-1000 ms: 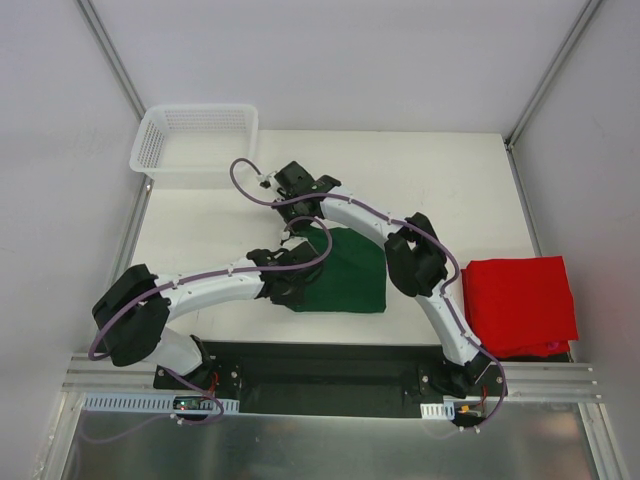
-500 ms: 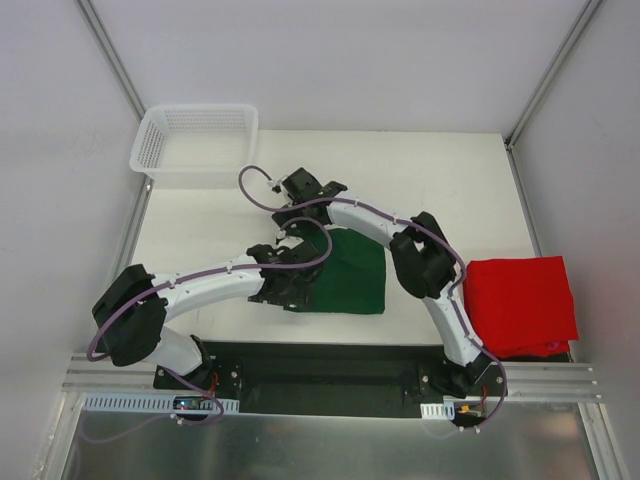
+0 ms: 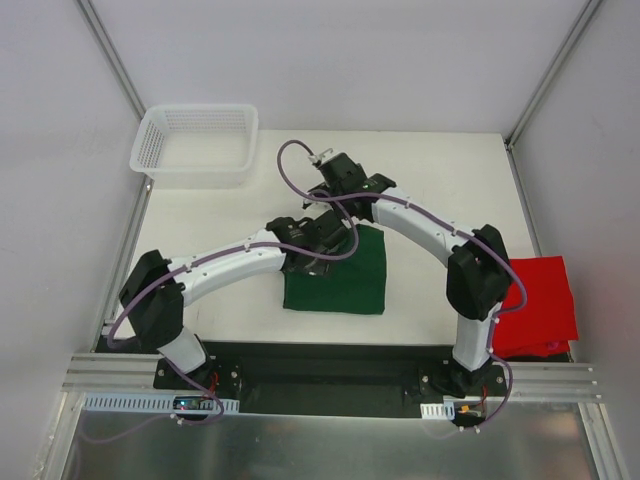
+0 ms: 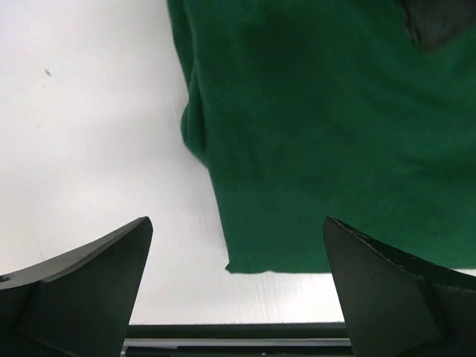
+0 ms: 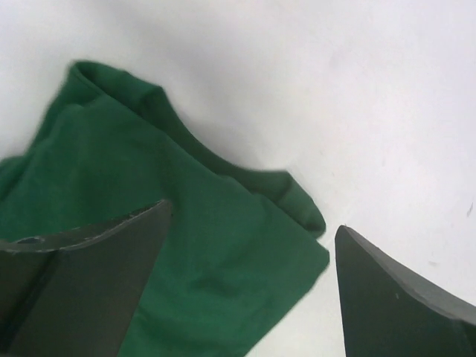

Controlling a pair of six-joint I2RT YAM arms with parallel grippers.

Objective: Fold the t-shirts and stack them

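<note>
Dark green soft cotton t-shirt (image 3: 340, 285), folded into a limp rectangle, lies mid-way on the smooth white table (image 3: 200, 215). The bright red cotton t-shirt (image 3: 540, 300) sits folded at the table's right edge. Left gripper (image 4: 238, 223) and right gripper (image 5: 253, 217) hover over the green cloth, jaws spread, empty.

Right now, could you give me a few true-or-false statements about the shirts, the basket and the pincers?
1. The green shirt lies folded on the table. True.
2. The red shirt is stacked on the green one. False: it lies apart, at the table's right edge.
3. The left pincer and the right pincer stand open, holding nothing. True.
4. The green shirt sits in the white basket. False: the basket holds no shirt.
</note>
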